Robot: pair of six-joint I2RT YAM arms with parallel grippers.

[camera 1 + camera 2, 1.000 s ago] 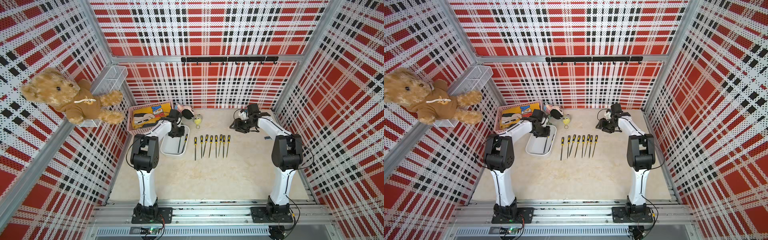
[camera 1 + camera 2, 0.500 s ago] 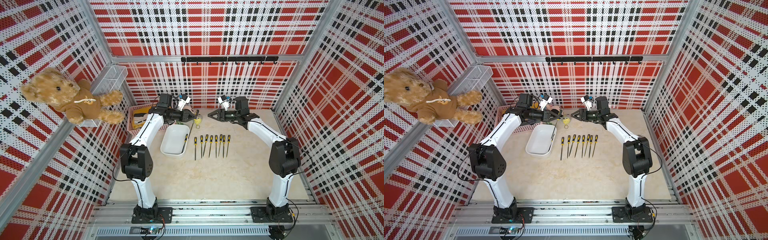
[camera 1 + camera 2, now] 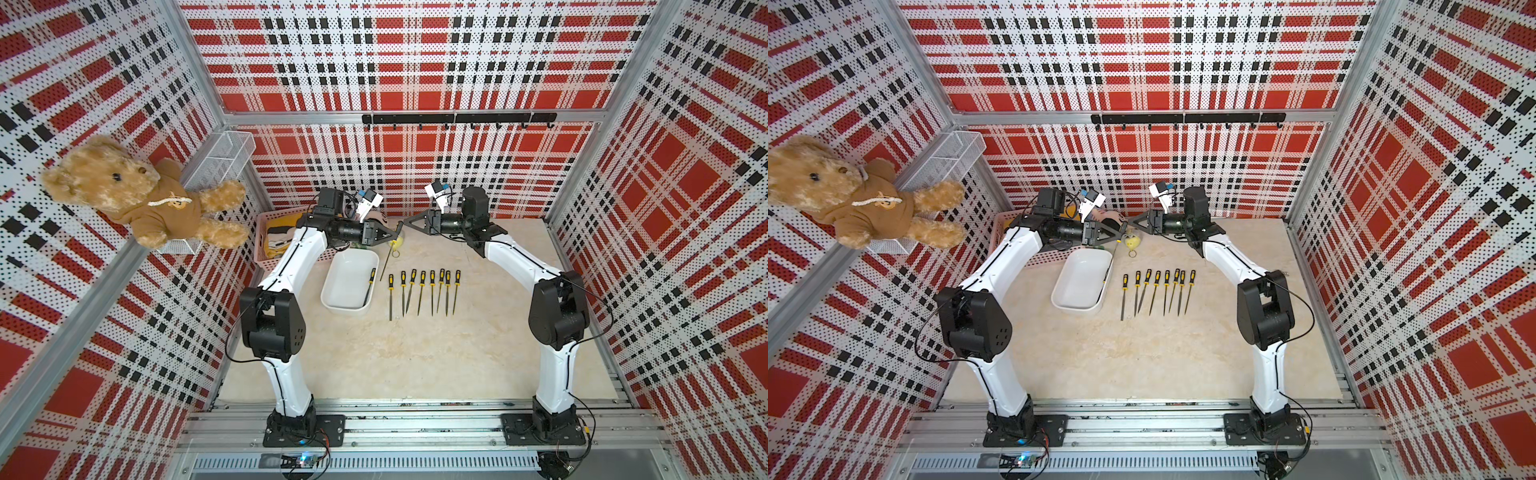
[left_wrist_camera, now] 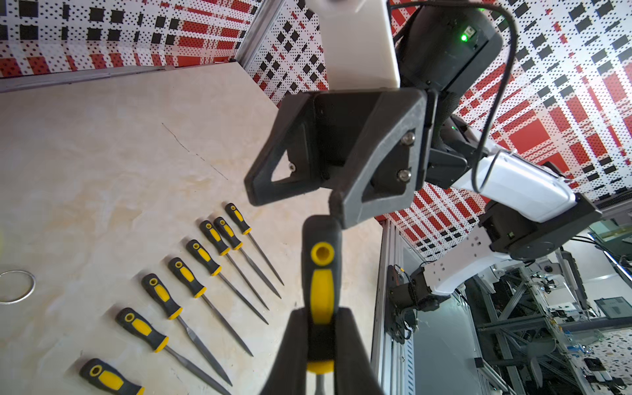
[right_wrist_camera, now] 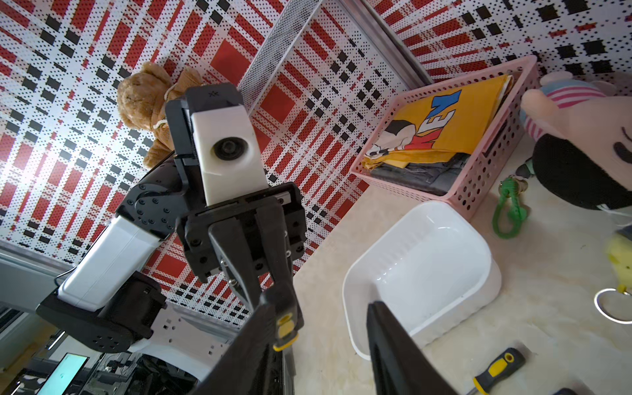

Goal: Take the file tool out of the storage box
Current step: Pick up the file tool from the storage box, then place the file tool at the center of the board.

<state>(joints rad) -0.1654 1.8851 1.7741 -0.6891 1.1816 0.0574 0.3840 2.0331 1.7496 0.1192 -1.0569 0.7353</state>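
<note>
My left gripper [image 4: 321, 318] is shut on the black and yellow handle of a file tool [image 4: 321, 273] and holds it in the air, with the shaft [image 3: 387, 259] hanging down beyond the storage box [image 3: 332, 286]. The right gripper [image 5: 325, 342] faces it, open, and that handle [image 5: 285, 328] lies against one of its fingers [image 5: 253, 345]. In both top views the two grippers meet tip to tip above the table's back. Another file [image 3: 370, 282] lies in the white box along its right wall. Several files [image 3: 422, 291] lie in a row to the right of the box.
A pink lattice basket [image 3: 266, 245] with folded cloth stands behind the box. A plush toy [image 5: 581, 154], a green cord [image 5: 509, 212] and a yellow key-ring toy [image 3: 397, 247] lie at the back. A teddy bear [image 3: 133, 195] sits high on the left wall.
The left arm has lifted the file out of the box and up toward the middle. The right arm has swung in to meet it, its jaws narrower than before.
</note>
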